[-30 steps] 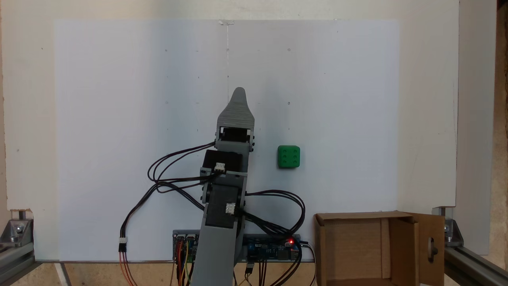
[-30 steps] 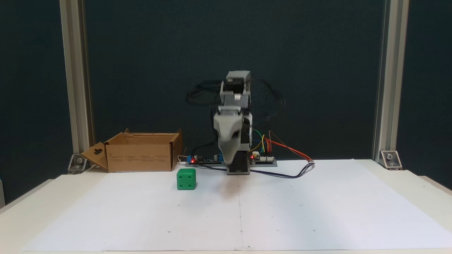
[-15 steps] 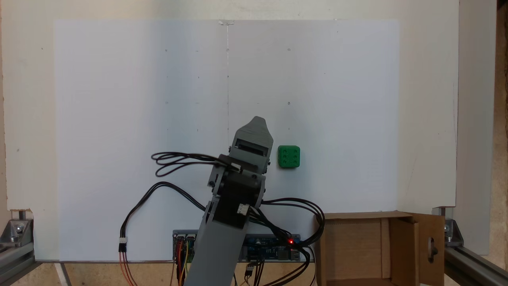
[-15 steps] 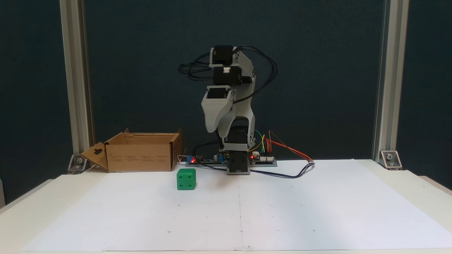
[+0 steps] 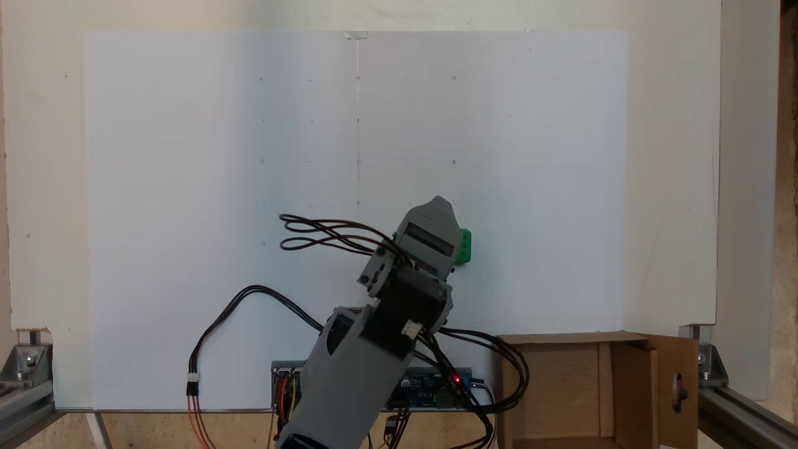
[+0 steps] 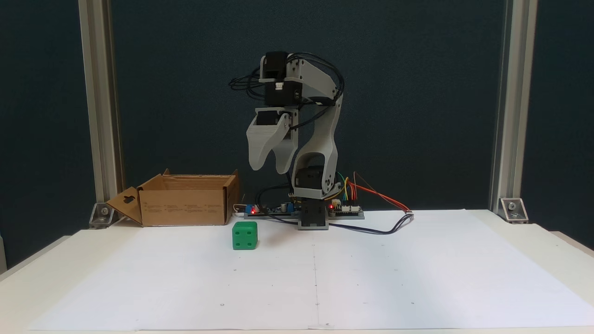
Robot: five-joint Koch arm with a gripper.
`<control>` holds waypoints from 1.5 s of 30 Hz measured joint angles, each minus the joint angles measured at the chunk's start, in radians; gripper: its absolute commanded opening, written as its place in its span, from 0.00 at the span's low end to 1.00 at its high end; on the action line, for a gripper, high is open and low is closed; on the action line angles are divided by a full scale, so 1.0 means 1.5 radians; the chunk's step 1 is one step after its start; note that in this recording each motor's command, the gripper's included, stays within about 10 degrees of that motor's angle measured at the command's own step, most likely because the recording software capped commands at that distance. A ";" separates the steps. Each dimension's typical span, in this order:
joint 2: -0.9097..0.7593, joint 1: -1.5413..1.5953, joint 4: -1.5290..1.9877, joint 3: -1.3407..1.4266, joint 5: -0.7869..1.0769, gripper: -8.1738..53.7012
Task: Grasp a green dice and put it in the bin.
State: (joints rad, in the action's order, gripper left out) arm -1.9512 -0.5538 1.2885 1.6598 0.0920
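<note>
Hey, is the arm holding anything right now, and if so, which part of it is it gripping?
Nothing is held. The gripper hangs open in the air, well above the green dice, which sits on the paper.

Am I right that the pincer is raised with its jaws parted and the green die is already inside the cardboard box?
Not quite. The pincer is raised with jaws parted, but the green die is not in the cardboard box. The fixed view from the front shows it resting on the white paper, in front of the box and apart from it.
</note>
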 measured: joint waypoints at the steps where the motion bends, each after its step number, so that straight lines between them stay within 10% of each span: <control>1: 0.000 -0.012 0.005 0.000 0.018 0.84; 45: 0.163 -0.289 0.021 -0.060 0.500 0.91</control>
State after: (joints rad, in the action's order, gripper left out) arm -1.7073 -0.9879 1.3208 1.5693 0.8422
